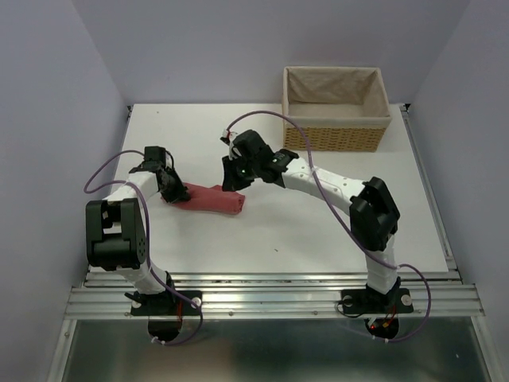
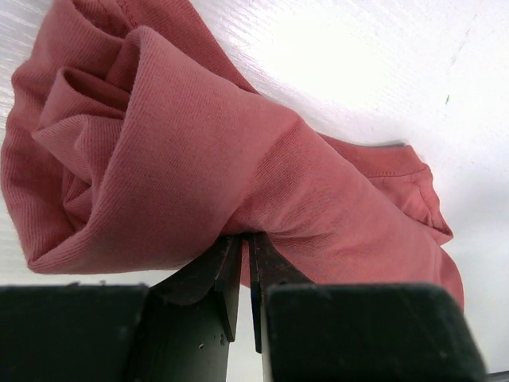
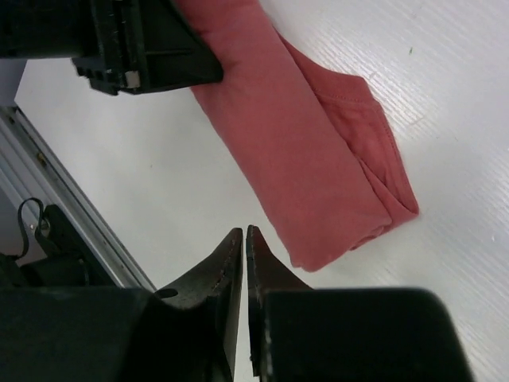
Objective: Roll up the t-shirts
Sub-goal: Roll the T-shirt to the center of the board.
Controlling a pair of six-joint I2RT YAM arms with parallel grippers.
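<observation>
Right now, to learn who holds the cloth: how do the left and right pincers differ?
The left pincer is shut on a fold of the rolled t-shirt; the right pincer is shut on nothing. The left pincer touches the roll near its spiral end; the right pincer is apart from the cloth, over the table beside the other end. Both have jaws nearly together.

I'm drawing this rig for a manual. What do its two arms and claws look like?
Both the left arm and right arm have white tubular links joined by chunky black motor housings, on black bases. A thin purple cable loops loosely along each arm. The left claw and right claw are matte black: two flat fingers tapering to pointed tips.
</observation>
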